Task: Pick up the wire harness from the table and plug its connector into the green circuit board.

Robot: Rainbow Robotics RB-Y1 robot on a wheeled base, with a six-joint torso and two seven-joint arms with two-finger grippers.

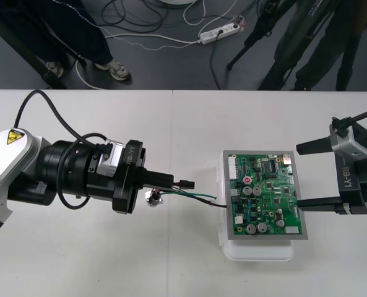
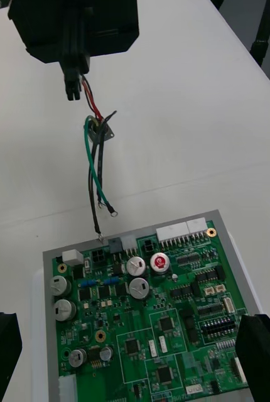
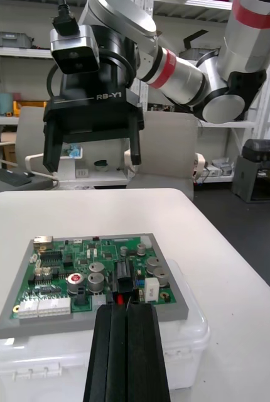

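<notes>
Left gripper: clenched on the harness, with the small black plug at the fingertips. In the left wrist view the fingers are pressed together, and red and black wire shows between their tips.
Plug: pokes out past the fingertips, pointing to 3 o'clock at the board. It is held off the table and is not in the board.
Wires: thin red and black strands join the plug to the socket; green and black ones trail from the socket toward the board. Their loose ends reach the board's left edge; I cannot tell whether they touch it.
Socket: a round metal piece with a flange, at 7 o'clock of the plug under the gripper. I cannot tell whether it hangs or rests on the table.
Board: green, on a white base, near the plug at its 3 o'clock.
Right gripper: fingers spread wide and holding nothing, astride the board's right edge.
Handling, as I judge it: the harness is light and limp, so the wires give no control. The plug body is the only stiff part worth holding, gripped on its sides with the mating face left free.
Risk: the socket may tug or swing the plug off line, and the small pins look easy to bend if pushed in crooked.
</notes>
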